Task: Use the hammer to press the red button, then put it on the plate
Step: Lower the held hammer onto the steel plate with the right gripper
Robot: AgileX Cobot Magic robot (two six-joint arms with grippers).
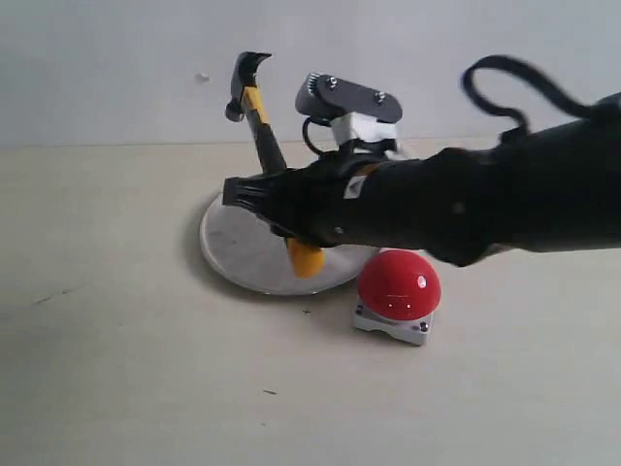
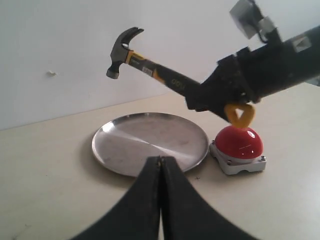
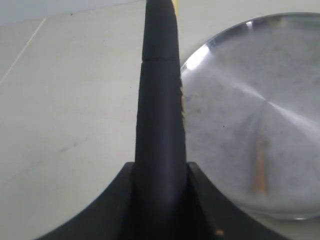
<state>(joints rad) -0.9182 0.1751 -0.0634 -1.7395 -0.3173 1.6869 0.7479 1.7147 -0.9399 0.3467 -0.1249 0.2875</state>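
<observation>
Showing the left end effector (image 2: 160,162) pinched together on nothing, high over the pale surface (image 1: 116,369), pointed at the round shallow silver metal plate (image 1: 228,243). Above that plate, tilted in the air, the claw hammer (image 1: 254,107) with dark steel head, black rubber handle and yellow end: head up, yellow end down near the plate's right rim. Gripped mid-handle by the right end effector (image 1: 257,194), clenched round the black rubber, reaching in from the right. Further right, just beside the plate's rim, standing on the surface, the glossy red dome button (image 1: 399,282) on its square grey base, apart from the hammer in the exterior view.
</observation>
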